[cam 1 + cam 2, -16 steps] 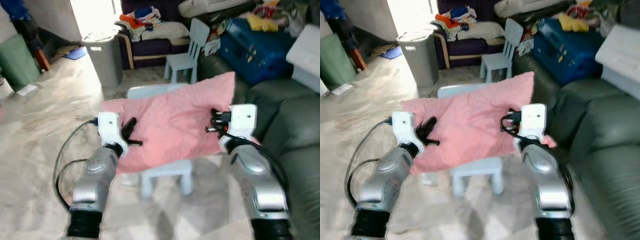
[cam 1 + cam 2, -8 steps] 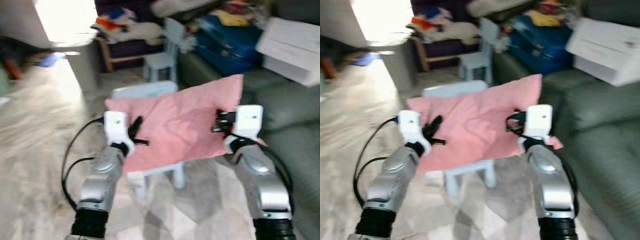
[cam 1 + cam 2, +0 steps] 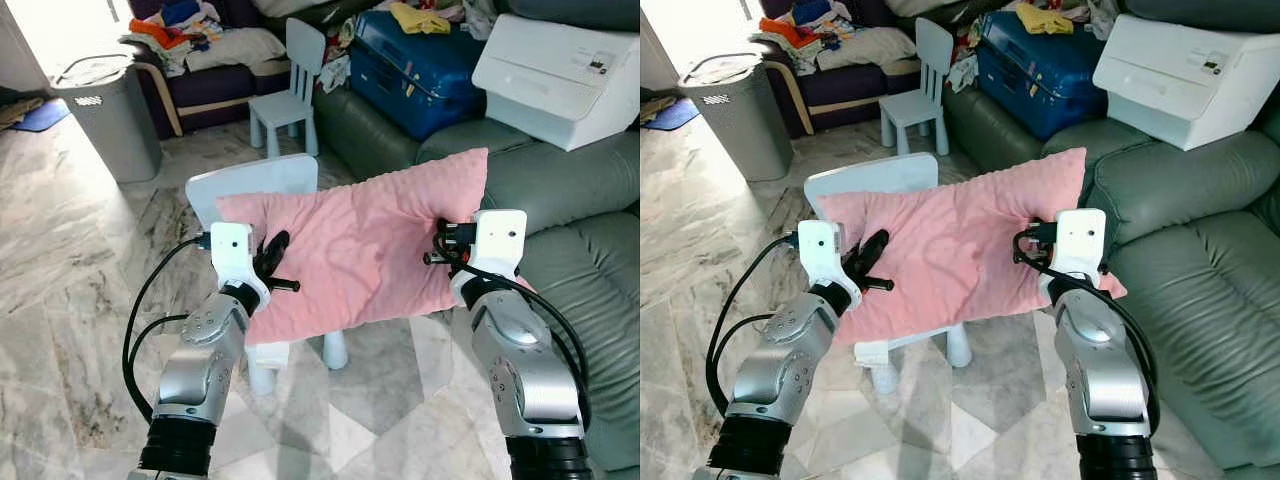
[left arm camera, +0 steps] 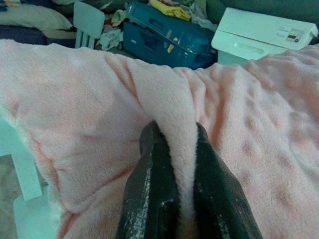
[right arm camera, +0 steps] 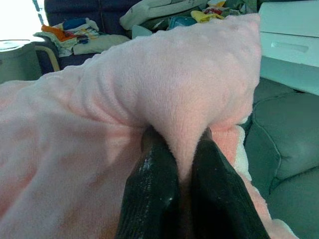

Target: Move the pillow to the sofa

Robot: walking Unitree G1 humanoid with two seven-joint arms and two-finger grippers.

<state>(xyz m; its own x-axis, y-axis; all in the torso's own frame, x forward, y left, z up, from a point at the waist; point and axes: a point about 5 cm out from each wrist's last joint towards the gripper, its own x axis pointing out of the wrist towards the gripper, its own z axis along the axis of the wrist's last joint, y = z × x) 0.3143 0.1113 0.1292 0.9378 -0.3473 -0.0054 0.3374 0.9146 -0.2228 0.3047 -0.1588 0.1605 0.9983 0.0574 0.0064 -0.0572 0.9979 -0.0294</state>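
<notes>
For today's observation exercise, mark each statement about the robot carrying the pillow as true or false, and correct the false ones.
1. Both grippers pinch folds of the pink pillow. True: the left gripper and the right gripper each clamp fabric.
2. The pillow already lies on the green sofa. False: it is held above a small light-blue chair.
3. A white printer sits on the sofa. True.
4. The blue suitcase stands on the floor. False: it rests on the sofa.

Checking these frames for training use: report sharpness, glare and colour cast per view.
Left eye view: sharp, with blown-out daylight at the top left by the bin. Right eye view: equally sharp. Left wrist view: bluish cast, pillow clear, near jaws soft. Right wrist view: the same cast, white glare top left, jaws blurred.
</notes>
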